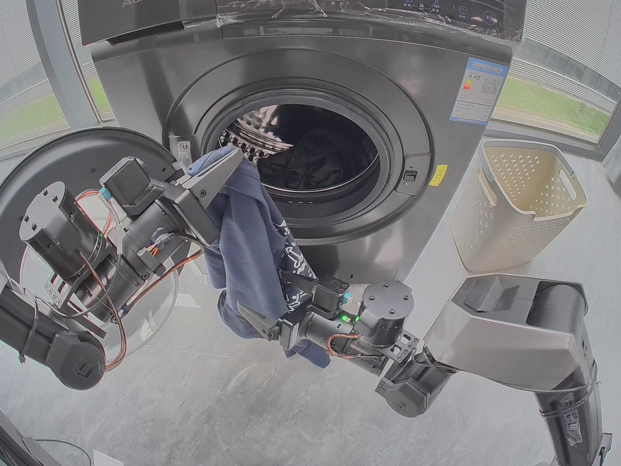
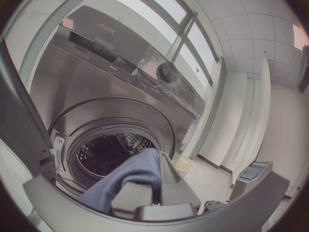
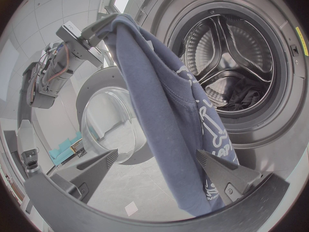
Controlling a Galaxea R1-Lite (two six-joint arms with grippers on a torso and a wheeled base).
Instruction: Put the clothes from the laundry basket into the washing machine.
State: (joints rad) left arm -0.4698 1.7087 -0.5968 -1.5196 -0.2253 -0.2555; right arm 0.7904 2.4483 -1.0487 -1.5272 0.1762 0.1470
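Note:
A dark blue sweatshirt (image 1: pixel 252 247) with white print hangs in front of the washing machine (image 1: pixel 414 92), by the left edge of its round opening. My left gripper (image 1: pixel 223 160) is shut on the sweatshirt's top edge, as the left wrist view shows (image 2: pixel 157 178). Lower down, my right gripper (image 1: pixel 272 318) stands open, and the sweatshirt's hanging lower part (image 3: pixel 167 107) passes between its spread fingers (image 3: pixel 222 171). A dark garment (image 3: pixel 244 95) lies inside the drum (image 3: pixel 231 49). The cream laundry basket (image 1: pixel 517 202) stands on the floor to the machine's right, and no clothes show in it.
The machine's door (image 1: pixel 71 163) is swung open to the left, behind my left arm, and its glass bowl (image 3: pixel 109 123) faces the room. Grey floor lies in front of the machine. Windows run behind and beside it.

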